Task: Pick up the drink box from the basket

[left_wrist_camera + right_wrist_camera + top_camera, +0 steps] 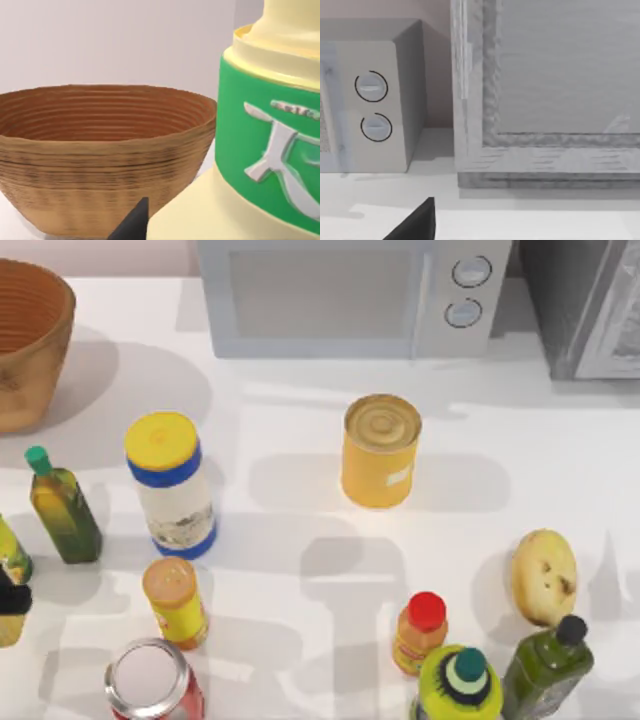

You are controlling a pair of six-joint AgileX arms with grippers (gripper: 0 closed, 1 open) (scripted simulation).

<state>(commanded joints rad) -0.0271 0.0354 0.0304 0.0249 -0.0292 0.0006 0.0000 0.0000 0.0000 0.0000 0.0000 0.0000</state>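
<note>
A bottle, cream-yellow with a green band and whitish lettering, sits tilted very close to the left wrist camera, outside the basket [100, 160]. My left gripper [150, 225] is shut on it; one dark fingertip [132, 222] shows against its base. In the top view the brown woven basket [25, 340] stands at the far left corner, and my left gripper [12, 598] is a dark shape at the left edge, in front of the basket. My right gripper [417, 225] faces the microwave and the grey cabinet.
A microwave [340, 295] and a grey cabinet [590, 305] line the back. A yellow can [380, 450], a yellow-lidded jar [170, 485], an olive bottle [62, 505], a potato [543, 577], a soda can [152, 680] and small bottles crowd the front.
</note>
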